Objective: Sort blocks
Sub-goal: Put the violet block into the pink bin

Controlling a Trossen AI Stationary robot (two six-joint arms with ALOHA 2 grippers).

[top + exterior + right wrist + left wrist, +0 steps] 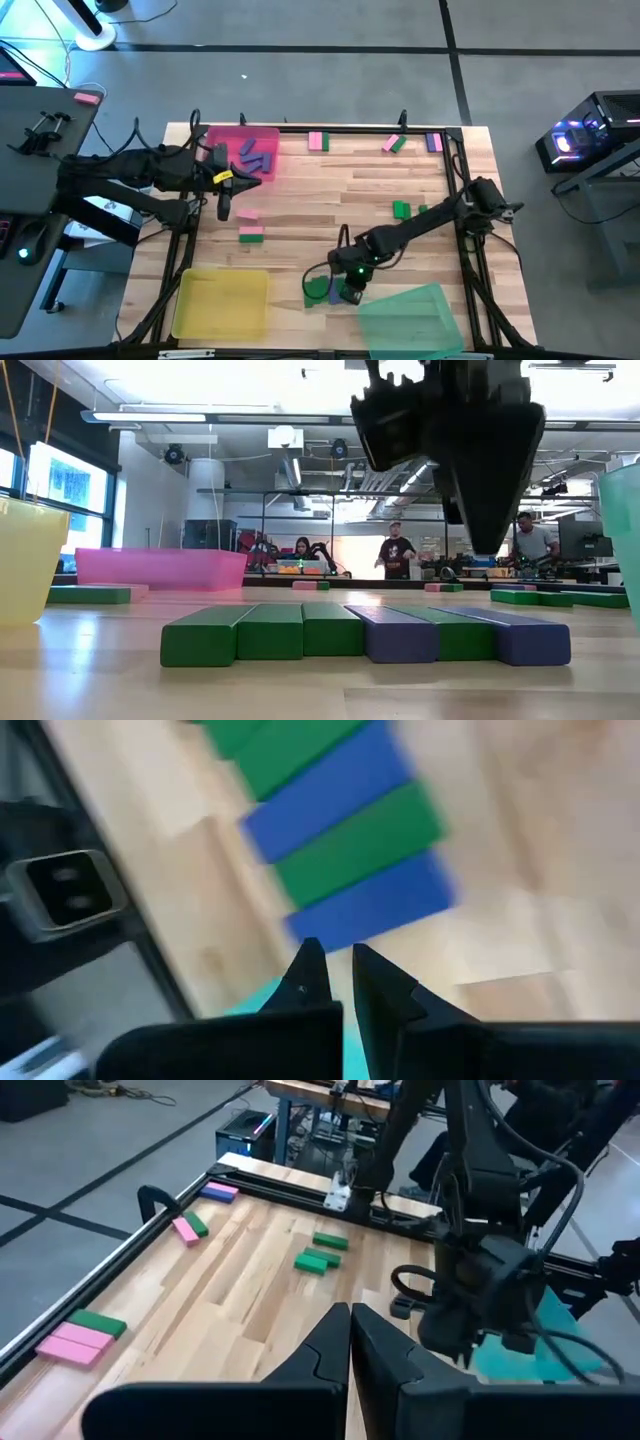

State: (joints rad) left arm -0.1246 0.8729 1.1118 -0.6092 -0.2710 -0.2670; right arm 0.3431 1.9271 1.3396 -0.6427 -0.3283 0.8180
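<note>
A row of green and purple-blue blocks (365, 632) lies flat, side by side, on the table near its front edge, next to the green tray (405, 318). My right gripper (482, 545) hangs just above this row (340, 830), pointing steeply down, shut and empty. My left gripper (222, 208) is raised at the table's left, beside the pink tray (245, 152). It is also shut (350, 1320) with nothing in it. Several purple-blue blocks (255, 158) lie in the pink tray.
A yellow tray (222, 300) stands at the front left. Loose blocks lie about the table: pink and green (250, 235) left of centre, green (400, 209) right of centre, and pink, green and purple-blue (393, 144) along the far edge. People stand in the room beyond.
</note>
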